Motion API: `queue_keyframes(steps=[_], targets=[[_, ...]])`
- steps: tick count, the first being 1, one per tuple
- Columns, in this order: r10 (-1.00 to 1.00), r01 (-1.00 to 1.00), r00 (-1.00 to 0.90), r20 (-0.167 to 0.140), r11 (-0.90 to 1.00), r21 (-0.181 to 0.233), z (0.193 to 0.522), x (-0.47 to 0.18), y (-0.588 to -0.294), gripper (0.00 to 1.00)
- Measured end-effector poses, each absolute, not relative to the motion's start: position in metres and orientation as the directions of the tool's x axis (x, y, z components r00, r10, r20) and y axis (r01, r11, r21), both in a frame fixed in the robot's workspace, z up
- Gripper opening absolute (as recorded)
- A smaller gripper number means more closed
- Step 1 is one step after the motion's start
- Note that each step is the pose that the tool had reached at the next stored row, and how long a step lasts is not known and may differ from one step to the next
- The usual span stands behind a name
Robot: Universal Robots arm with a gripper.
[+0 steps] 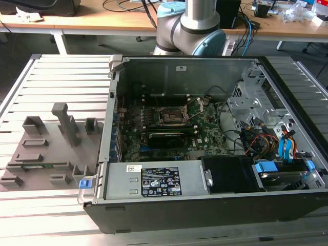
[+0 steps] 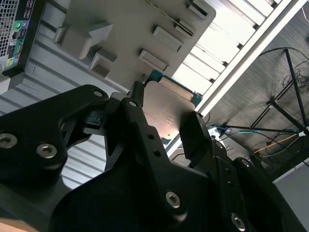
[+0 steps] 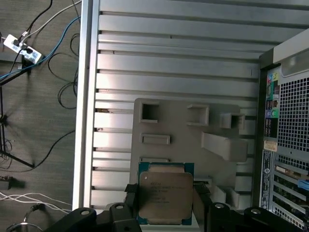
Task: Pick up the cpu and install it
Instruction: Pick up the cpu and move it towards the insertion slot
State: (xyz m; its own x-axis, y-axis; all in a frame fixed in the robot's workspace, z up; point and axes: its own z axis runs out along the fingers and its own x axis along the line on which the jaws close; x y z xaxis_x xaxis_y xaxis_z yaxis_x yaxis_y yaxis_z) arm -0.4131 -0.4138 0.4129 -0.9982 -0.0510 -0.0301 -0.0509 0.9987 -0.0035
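pincer (image 2: 166,113) grips cpu (image 3: 165,195) over slatted metal table (image 3: 178,63), cables (image 3: 63,92) on floor (image 3: 38,140).

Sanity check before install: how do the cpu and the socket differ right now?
Look: the cpu has a copper-brown top with a green edge; the socket is dark with a metal frame. Place: the cpu is clamped in the gripper over the grey fixture; the socket sits on the motherboard inside the case. Both are square.
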Motion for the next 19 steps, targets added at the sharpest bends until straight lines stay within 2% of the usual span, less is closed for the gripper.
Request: queue_keyframes(steps=[19], targets=[[-0.051,-0.051,-0.998,-0.030,0.999,-0.005,0.413,-0.324,-0.414,0.54]])
